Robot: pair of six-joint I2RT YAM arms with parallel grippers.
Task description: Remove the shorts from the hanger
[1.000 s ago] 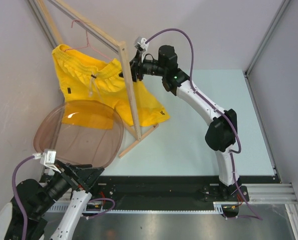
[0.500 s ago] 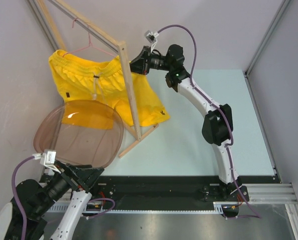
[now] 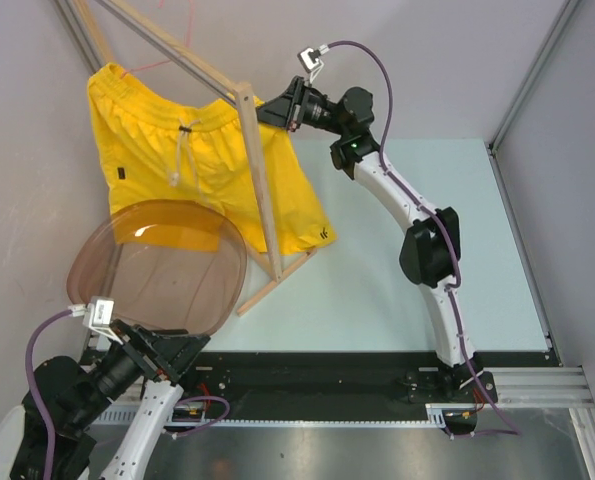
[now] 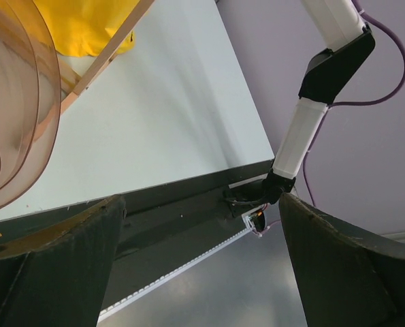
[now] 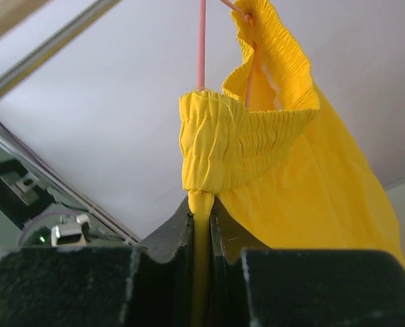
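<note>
My right gripper (image 5: 201, 204) pinches the waistband of the shorts (image 5: 304, 177) on the hanger (image 5: 201, 41). My left gripper (image 4: 202, 201) sits spread wide

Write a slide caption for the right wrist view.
Right gripper shut on the gathered waistband of the yellow shorts, with the pink hanger wire rising just above.

wooden rack post (image 3: 260, 180) standing across the shorts (image 3: 147, 150), tinted plastic bowl (image 3: 167, 280) just below them, open table (image 3: 357, 290) right of rack
</note>
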